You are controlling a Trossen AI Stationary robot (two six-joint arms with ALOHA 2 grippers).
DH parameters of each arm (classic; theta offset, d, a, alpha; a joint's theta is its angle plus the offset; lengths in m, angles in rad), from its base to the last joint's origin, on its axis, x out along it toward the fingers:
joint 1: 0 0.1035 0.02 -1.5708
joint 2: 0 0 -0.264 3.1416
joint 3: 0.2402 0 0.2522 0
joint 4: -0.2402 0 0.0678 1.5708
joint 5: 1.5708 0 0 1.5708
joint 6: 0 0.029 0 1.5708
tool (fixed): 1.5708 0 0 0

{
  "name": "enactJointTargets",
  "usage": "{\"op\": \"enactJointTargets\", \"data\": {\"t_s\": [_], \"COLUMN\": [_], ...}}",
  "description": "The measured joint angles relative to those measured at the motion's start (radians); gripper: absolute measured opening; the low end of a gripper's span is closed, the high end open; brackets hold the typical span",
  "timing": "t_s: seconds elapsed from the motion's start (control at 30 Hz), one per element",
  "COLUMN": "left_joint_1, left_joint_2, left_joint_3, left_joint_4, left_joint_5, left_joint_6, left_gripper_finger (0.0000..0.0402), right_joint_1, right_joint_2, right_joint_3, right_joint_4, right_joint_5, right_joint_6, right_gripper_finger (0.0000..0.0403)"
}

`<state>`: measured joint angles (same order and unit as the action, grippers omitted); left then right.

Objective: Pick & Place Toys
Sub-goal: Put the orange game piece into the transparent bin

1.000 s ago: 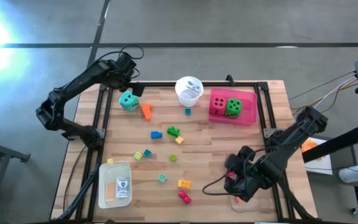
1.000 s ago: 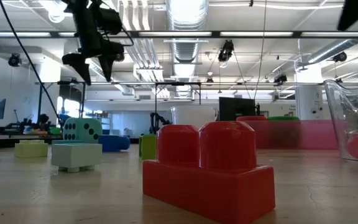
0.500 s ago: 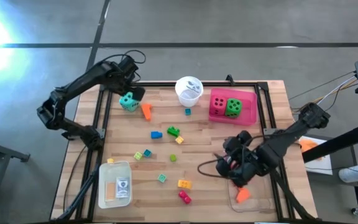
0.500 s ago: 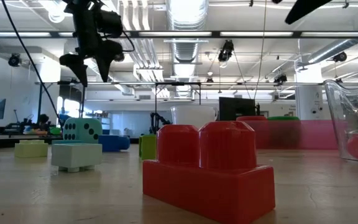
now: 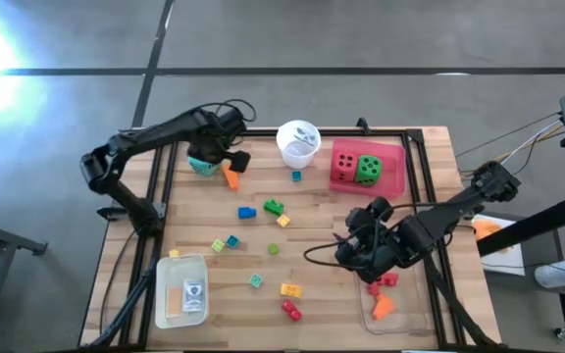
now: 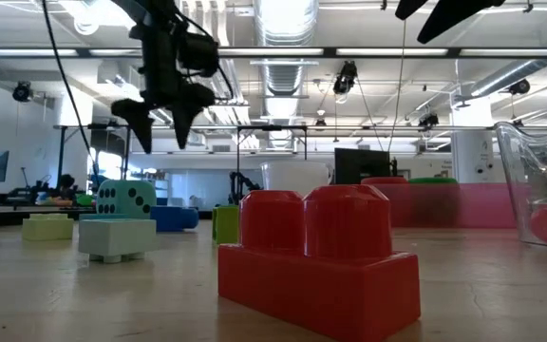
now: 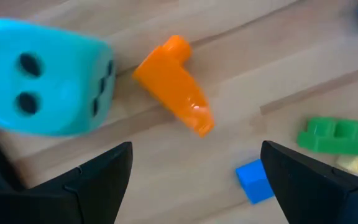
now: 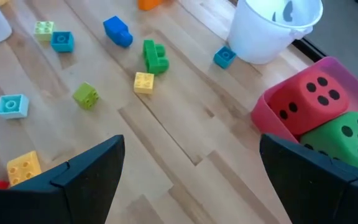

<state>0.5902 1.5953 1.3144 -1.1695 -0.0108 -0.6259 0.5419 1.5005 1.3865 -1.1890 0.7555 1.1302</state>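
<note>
The open left pincer [image 5: 226, 157] is held above the teal dotted plastic die [image 5: 202, 162] and orange plastic brick [image 5: 231, 176] on the wooden desk [image 5: 322, 284]. The right pincer [image 5: 346, 250] is open, empty.

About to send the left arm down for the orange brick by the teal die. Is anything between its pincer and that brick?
Nothing visible is. The left pincer hangs open above the table, and the orange brick lies in plain sight ahead of it. The teal die sits close beside the brick, with a narrow gap, so one finger may brush it.
</note>
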Motion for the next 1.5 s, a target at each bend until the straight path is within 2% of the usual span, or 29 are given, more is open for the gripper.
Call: {"op": "enactJointTargets", "data": {"t_s": [0.2, 0.37, 0.47, 0.67, 0.83, 1.17, 1.3, 1.5], "left_joint_1": [-0.014, -0.044, -0.042, -0.043, -0.048, -0.045, -0.045, -0.045], "left_joint_2": [0.078, 0.093, 0.093, 0.093, 0.093, 0.093, 0.093, 0.093], "left_joint_3": [-0.005, -0.072, -0.109, -0.158, -0.227, -0.360, -0.394, -0.425], "left_joint_4": [0.048, 0.074, 0.155, 0.262, 0.318, 0.504, 0.606, 0.669], "left_joint_5": [0.000, 0.002, 0.033, 0.027, 0.007, 0.007, 0.003, -0.008], "left_joint_6": [-0.108, -0.206, -0.213, -0.200, -0.300, -0.352, -0.377, -0.404], "left_gripper_finger": [0.0355, 0.0355, 0.0355, 0.0355, 0.0355, 0.0355, 0.0355, 0.0355], "right_joint_1": [0.001, 0.001, 0.001, 0.001, 0.000, 0.000, 0.000, 0.000], "right_joint_2": [0.000, 0.000, 0.000, 0.000, 0.000, 0.000, 0.000, 0.000], "right_joint_3": [0.000, 0.000, 0.000, 0.000, 0.000, -0.001, -0.001, -0.001], "right_joint_4": [0.034, 0.052, 0.052, 0.052, 0.055, 0.066, 0.068, 0.070], "right_joint_5": [-0.001, -0.001, 0.000, 0.003, 0.004, 0.004, 0.004, 0.004], "right_joint_6": [0.018, 0.013, 0.008, -0.025, -0.035, -0.034, -0.034, -0.031], "right_gripper_finger": [0.0365, 0.0365, 0.0365, 0.0365, 0.0365, 0.0365, 0.0365, 0.0365]}}
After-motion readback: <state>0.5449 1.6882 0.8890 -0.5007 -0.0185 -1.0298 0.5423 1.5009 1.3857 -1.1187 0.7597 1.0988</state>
